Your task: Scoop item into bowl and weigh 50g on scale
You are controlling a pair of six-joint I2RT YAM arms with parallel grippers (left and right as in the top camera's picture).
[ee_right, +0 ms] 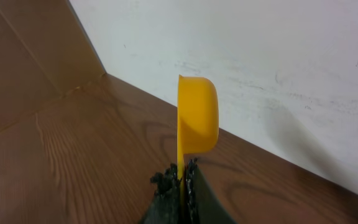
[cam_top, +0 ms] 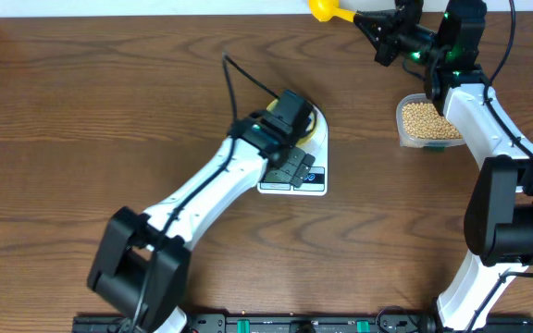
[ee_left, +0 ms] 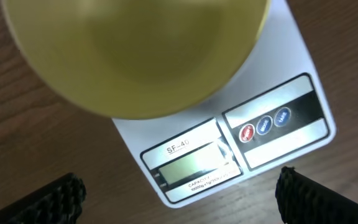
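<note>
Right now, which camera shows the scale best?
Left wrist: the scale fills part of the frame, with its display and buttons visible below the bowl. Overhead, the left arm covers most of it. Right wrist shows none, just the yellow scoop.

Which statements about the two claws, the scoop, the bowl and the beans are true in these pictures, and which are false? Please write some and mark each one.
1. The right claw is shut on the handle of the yellow scoop. True.
2. The left claw grips the bowl. False: it is open and holds nothing, with its fingers spread wide over the front of the scale.
3. The bowl stands on the scale. True.
4. The beans lie in a heap on the bare table. False: they are inside the clear tub beside the right arm.
5. The scoop is dipped into the beans. False: it is held near the far wall, away from the tub.
</note>
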